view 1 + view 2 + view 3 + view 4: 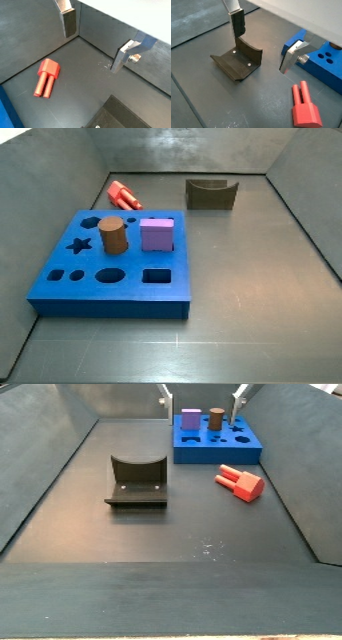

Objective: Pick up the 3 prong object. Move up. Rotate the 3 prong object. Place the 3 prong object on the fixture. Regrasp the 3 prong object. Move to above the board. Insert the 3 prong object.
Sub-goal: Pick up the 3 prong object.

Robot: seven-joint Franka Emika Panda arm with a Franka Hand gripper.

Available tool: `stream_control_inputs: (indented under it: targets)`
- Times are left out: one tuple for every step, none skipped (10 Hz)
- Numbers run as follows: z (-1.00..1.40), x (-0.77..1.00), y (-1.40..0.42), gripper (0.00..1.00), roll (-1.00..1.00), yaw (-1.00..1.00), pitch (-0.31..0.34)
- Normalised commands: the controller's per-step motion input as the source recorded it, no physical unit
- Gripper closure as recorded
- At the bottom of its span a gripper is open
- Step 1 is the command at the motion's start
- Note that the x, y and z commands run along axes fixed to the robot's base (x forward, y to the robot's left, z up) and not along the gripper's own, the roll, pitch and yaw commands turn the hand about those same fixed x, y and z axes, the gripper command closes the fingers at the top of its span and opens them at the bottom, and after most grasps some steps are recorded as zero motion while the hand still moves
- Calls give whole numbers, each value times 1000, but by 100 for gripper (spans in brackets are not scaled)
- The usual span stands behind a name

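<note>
The 3 prong object (pixel 47 77) is a small red piece lying flat on the dark floor, prongs pointing away from its block end. It also shows in a wrist view (pixel 306 107) and in both side views (pixel 124 196) (pixel 241 482), beside the board. The gripper (pixel 95 40) hangs open high above the floor with nothing between its fingers (pixel 236 22). In a side view only the fingertips (pixel 241 394) show at the top edge. The dark fixture (pixel 238 62) (pixel 136 482) stands apart from the red piece. The blue board (pixel 120 288) lies flat with shaped holes.
A brown cylinder (pixel 112 236) and a purple cube (pixel 158 234) stand in the board. Grey walls (pixel 54 188) enclose the floor on all sides. The board's corner (pixel 321 62) lies close under one finger in a wrist view.
</note>
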Motion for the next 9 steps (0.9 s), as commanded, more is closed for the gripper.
stream_control_inputs:
  targets:
    - [-111,0,0,0,330,766,0]
    - [-211,0,0,0,193,1000,0]
    - [-257,0,0,0,141,1000,0]
    - [-309,0,0,0,161,1000,0]
    - [-377,0,0,0,141,1000,0]
    - [-429,0,0,0,131,1000,0]
    - [-509,-34,0,0,126,1000,-13]
    - [-420,0,0,0,114,1000,-6]
    - [-26,-9,-114,0,0,257,6]
